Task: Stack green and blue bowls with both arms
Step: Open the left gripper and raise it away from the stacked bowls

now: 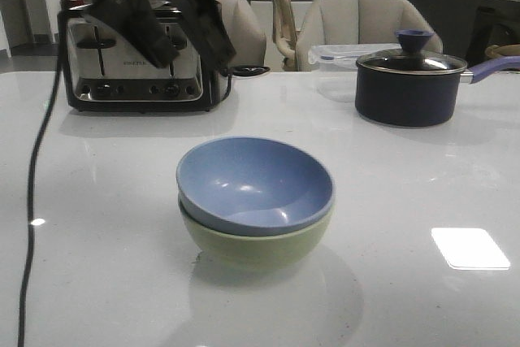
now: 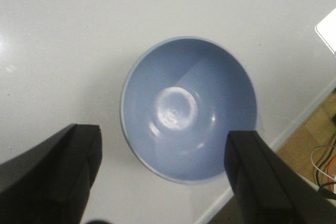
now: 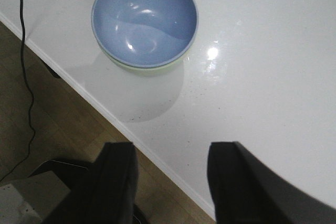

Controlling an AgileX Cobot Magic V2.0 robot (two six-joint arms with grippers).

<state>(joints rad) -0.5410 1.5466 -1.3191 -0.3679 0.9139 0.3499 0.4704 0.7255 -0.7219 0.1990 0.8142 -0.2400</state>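
Note:
The dusty blue bowl [image 1: 252,180] sits nested inside the pale green bowl [image 1: 256,245] in the middle of the white table [image 1: 422,201]. My left arm [image 1: 162,14] is raised at the back left, in front of the toaster. In its wrist view the left gripper [image 2: 165,148] hangs open above the blue bowl [image 2: 189,108], with nothing between the fingers. The right gripper [image 3: 171,153] is open and empty over the table's edge, well away from the blue bowl [image 3: 144,17]. Only a sliver of green bowl [image 3: 152,69] shows under that rim. The front view does not show the right arm.
A chrome toaster [image 1: 134,58] stands at the back left and a dark navy lidded saucepan [image 1: 410,83] at the back right, with a clear plastic box [image 1: 337,54] behind it. A black cable [image 1: 32,184] trails down the left side. Chairs [image 1: 366,18] stand beyond the table.

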